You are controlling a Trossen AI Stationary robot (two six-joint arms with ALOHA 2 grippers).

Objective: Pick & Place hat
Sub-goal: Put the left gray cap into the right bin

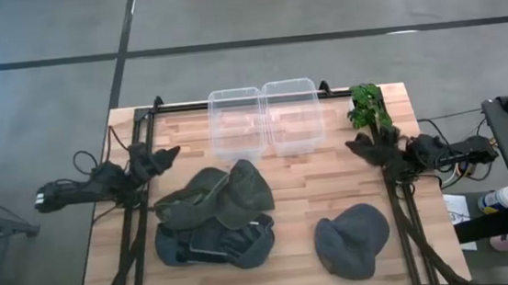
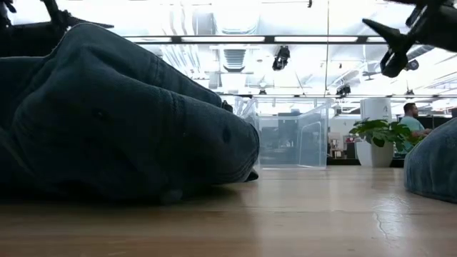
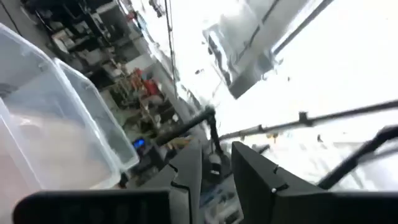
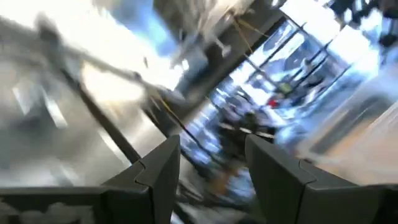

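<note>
A: Hats first. How many lie on the wooden table (image 1: pixel 294 183), and where?

B: Three. Taking the table's middle in the high view as the clock's centre, an olive-green hat (image 1: pixel 217 197) lies at about nine o'clock, resting partly on a dark blue hat (image 1: pixel 212 243) at about seven o'clock. A grey hat (image 1: pixel 351 238) sits alone near five o'clock, well apart from those two.

A: Any brand, label or writing on them?

B: None that I can read. The dark blue hat has some pale trim, too small to make out.

A: What else is on the table?

B: Two clear plastic bins (image 1: pixel 263 116) stand side by side and touching at twelve o'clock, with only the table showing through them. A small green plant (image 1: pixel 368 106) stands at about two o'clock.

A: Where are the grippers?

B: The left gripper (image 1: pixel 165 157) is at the table's nine to ten o'clock edge, above the wood, just beside the olive-green hat but not touching it. The right gripper (image 1: pixel 356 145) is at the three o'clock edge, near the plant.

A: Open or closed?

B: Both released: each wrist view shows a gap between the two fingers with nothing in it. Neither holds a hat.

A: Anyone in the room?

B: In the low view, a person (image 2: pixel 412 118) sits far behind the table.
</note>
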